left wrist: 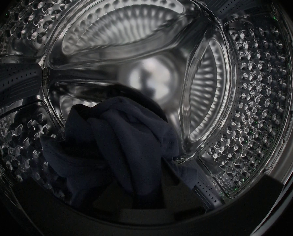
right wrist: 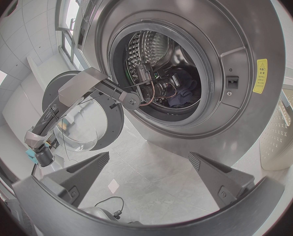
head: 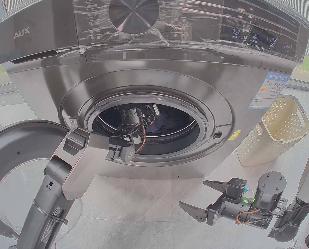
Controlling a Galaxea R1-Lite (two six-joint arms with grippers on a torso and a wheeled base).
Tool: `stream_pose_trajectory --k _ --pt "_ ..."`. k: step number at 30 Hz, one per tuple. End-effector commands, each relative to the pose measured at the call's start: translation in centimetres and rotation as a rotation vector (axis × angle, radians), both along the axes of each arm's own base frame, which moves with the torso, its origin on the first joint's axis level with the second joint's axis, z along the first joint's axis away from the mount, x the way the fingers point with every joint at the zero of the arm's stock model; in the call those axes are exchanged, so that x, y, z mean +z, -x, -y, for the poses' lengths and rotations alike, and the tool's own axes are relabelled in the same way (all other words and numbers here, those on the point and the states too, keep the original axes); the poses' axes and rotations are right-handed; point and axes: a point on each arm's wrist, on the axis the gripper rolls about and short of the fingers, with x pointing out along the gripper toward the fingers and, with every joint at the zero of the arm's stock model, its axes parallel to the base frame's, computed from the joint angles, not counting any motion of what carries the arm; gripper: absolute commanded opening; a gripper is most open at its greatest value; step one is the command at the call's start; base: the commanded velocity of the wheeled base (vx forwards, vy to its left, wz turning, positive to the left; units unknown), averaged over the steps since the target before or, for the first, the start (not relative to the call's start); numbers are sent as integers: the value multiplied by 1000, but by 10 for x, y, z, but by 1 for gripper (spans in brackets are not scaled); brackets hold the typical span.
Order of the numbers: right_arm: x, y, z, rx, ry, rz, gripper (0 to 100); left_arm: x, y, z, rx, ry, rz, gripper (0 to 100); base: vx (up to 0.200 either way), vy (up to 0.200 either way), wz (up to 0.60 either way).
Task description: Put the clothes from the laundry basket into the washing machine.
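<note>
Plainly the cloth [left wrist: 120,141] is soft, light and limp; it lies heaped low in the drum [left wrist: 251,82] and is best pinched at a raised fold. The left gripper [head: 148,114] is inside the drum beside it, and I cannot tell its grip. The right gripper [head: 192,193], at 5 o'clock of the drum mouth, gapes wide and holds nothing. The basket [head: 282,128] stands at 3 o'clock.

Dark navy clothes [left wrist: 126,138] lie crumpled inside the open washing machine [head: 40,83].

Daylight fills the room evenly; the drum [left wrist: 251,82] is dim with steel glints, and picture edges bow.
</note>
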Motion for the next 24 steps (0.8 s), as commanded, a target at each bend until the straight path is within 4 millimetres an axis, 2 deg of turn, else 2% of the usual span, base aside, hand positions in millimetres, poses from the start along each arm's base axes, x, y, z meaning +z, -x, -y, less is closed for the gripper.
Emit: stream_pose_trajectory --k 1,3,4,7,9,11,12,13,16,20,21,22,24 --pt "1 0 0 1 -3 2 100 -4 2 5 -8 -2 -6 100 0 0 0" --pt "1 0 0 1 -3 2 100 -3 3 7 -13 1 -4 100 0 0 0" --pt "0 0 0 1 -2 1 100 0 10 19 -31 5 1 100 0 0 0" --pt "0 0 1 -1 0 0 100 9 23 31 -41 -6 -13 100 0 0 0" --pt "0 0 1 -1 0 0 100 0 36 34 -59 -62 -71 100 0 0 0" --pt "0 0 1 -1 0 0 100 -1 40 35 -67 -76 -80 100 0 0 0" --pt "1 0 1 1 -4 3 100 -8 57 37 -99 -145 -110 100 0 0 0" --pt "1 0 1 -1 -4 3 100 -10 65 39 -115 -168 -112 100 0 0 0" --pt "1 1 3 -4 0 0 100 -9 80 36 -125 -214 -117 100 0 0 0" --pt "2 2 3 -4 -1 1 100 -10 110 23 -135 -304 -123 100 0 0 0" --pt "2 2 3 -4 -1 1 100 -10 110 23 -135 -304 -123 100 0 0 0" --pt "2 2 4 -4 -1 1 100 -11 128 20 -159 -307 -127 100 0 0 0" --pt "0 6 7 -7 10 -11 100 -12 151 17 -188 -309 -133 100 0 0 0"
